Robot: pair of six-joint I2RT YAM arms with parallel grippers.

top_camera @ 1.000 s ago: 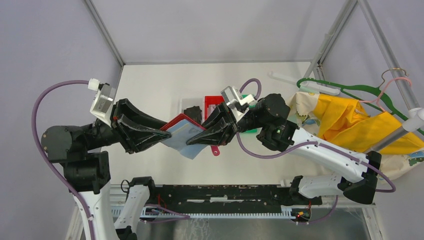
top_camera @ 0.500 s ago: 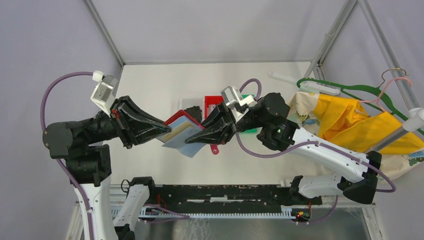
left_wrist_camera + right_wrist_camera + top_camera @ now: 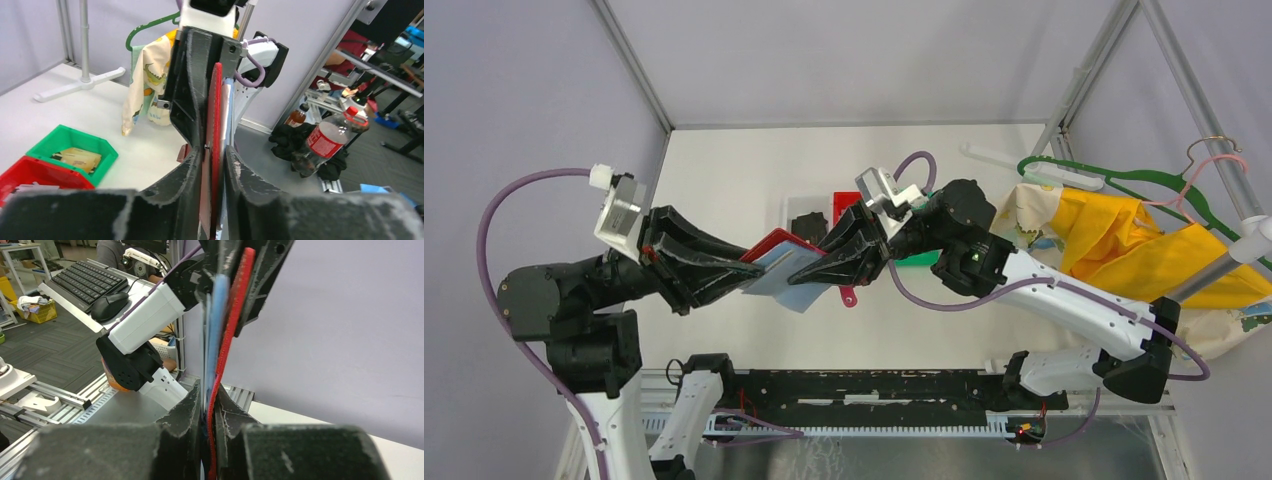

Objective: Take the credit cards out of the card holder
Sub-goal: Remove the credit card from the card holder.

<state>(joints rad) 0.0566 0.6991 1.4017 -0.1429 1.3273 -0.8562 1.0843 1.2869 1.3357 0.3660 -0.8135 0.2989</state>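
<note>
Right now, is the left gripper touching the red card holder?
Touching. The left wrist view shows the card holder standing edge-on inside the left gripper, its red cover between the two fingers with no gap visible.

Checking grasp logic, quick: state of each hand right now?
Left hand: partly open around the red cover of the card holder.
Right hand: closed on the same card holder, at its opposite edge.

The holder point(image 3: 782, 270) hangs over the middle of the table point(image 3: 724, 180), with the left gripper point(image 3: 742, 275) on its left and the right gripper point(image 3: 812, 272) on its right. 3 bins point(image 3: 849, 197) lie behind it. A cloth point(image 3: 1114, 235) lies far right.
</note>
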